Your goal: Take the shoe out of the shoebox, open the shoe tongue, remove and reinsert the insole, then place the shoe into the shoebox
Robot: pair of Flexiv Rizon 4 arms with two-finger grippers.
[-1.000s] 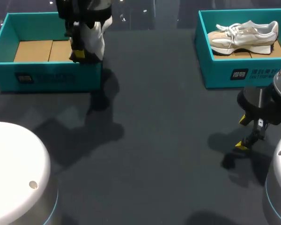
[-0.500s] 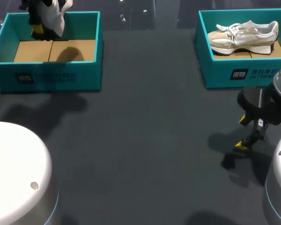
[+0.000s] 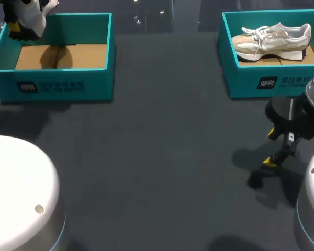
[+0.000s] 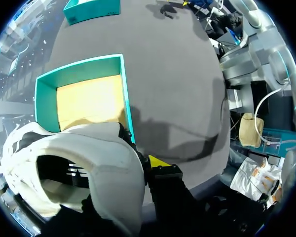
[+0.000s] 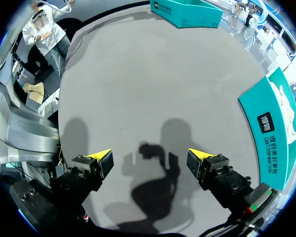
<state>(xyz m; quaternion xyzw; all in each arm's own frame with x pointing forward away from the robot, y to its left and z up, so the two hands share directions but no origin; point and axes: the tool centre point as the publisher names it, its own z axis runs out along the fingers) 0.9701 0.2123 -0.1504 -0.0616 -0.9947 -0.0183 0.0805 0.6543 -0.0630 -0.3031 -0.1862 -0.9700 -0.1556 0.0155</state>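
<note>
The shoe (image 3: 30,13) hangs above the box's (image 3: 57,16) far-left corner, clamped in the left tool (image 4: 143,165). The right tool (image 5: 150,157) gapes empty near the surface's (image 3: 162,130) right edge. Held by one side only, the shoe could twist or slip free.

Head camera overlooks the worktop (image 3: 162,130) from above and behind. Wrist cameras face down onto it; all share the left shoebox (image 3: 57,86).

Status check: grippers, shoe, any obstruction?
Left gripper shut on shoe, above left shoebox's far corner. Right gripper open, empty, above table. Nothing blocking the box.
</note>
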